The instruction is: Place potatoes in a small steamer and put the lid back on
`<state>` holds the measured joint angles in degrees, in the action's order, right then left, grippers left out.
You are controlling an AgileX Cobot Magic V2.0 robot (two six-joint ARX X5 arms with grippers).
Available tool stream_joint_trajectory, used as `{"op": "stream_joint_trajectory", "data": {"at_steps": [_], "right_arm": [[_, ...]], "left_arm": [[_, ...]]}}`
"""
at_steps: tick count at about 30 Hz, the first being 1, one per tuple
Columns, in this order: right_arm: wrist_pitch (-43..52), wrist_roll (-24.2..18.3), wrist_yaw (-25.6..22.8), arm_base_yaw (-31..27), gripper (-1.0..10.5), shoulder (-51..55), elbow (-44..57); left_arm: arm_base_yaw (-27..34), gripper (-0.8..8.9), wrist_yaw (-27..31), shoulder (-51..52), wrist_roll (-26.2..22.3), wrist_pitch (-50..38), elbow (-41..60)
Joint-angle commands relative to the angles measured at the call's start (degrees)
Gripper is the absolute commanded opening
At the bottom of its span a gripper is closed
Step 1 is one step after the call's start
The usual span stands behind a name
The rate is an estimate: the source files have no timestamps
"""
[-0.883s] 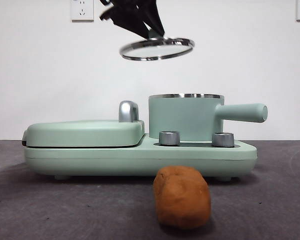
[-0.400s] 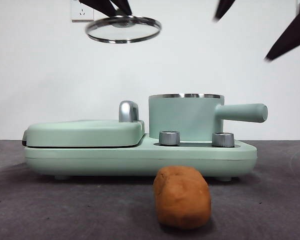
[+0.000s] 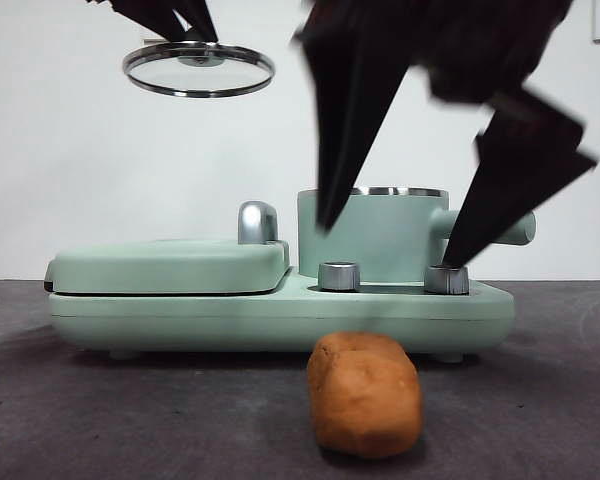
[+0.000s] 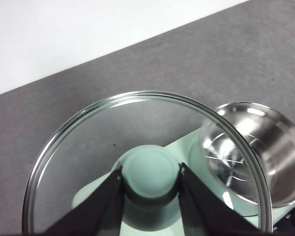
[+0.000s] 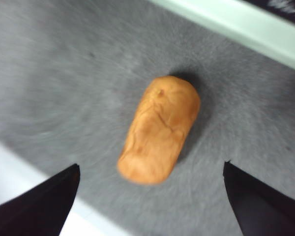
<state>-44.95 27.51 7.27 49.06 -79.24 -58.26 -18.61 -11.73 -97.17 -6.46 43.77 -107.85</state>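
Potato point(image 3: 365, 394) lies on the grey desk point(image 3: 540, 400) in front of the mint-green cooker base point(image 3: 280, 310), untouched. Above it, the right end effector point(image 3: 385, 245) hangs with jaws spread wide, blurred. The left end effector point(image 4: 150, 179) grips the green knob of the glass lid point(image 3: 199, 69), held high above the grill plate point(image 3: 170, 265). The small steamer point(image 3: 372, 235) stands uncovered, its steel interior visible.

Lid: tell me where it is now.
In the front view the lid hangs high on the left, above the grill plate, its knob clamped by the left gripper.
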Motion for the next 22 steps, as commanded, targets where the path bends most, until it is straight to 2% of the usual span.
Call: {"op": "stream_joint_trajectory", "data": {"at_steps": [1,15,17,22], "right_arm": [[1.01,0.72,-2.34,1.25,4.7,-3.91,-1.11],[7.78,0.5,-1.14,1.49,4.6,-14.95,-1.11],[7.85,0.33,-1.16,1.49,4.0,-15.96,-1.11],[7.78,0.09,-1.09,1.49,1.5,-17.75,-1.11]], "left_arm": [[0.5,0.18,-0.11,0.2,-0.55,-1.29,-2.34],[2.91,0.18,-0.11,0.17,-0.57,-1.38,-2.34],[2.91,0.18,-0.11,0.17,-0.57,-1.36,-2.34],[2.95,0.18,-0.11,0.17,-0.57,-1.55,-2.34]]}}
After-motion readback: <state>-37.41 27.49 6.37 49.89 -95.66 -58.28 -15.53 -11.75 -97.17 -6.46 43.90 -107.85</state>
